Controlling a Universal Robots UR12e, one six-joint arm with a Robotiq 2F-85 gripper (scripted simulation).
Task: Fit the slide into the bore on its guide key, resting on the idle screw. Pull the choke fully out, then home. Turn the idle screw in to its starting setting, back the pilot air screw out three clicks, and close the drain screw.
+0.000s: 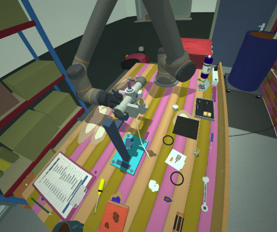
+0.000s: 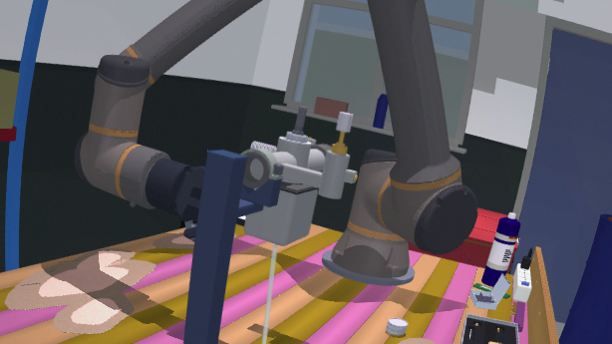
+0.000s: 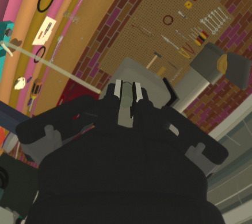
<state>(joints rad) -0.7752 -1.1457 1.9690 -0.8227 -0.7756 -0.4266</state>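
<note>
A small grey screw head on the left side of the carburettor is clamped between the fingers of my gripper, which reaches in level from the left. Which of the side screws it is I cannot tell. The carburettor is a grey body with a square float bowl, clamped on a dark blue post over a cyan base plate. The choke knob stands up on a brass stem on the far side. A clear drain hose hangs from the bowl to the bench.
Behind the carburettor stands the arm's base on the striped bench. A shelf rack with boxes lies left. On the bench lie a clipboard, a yellow screwdriver, two black O-rings, a black pad, a parts tray and a spanner.
</note>
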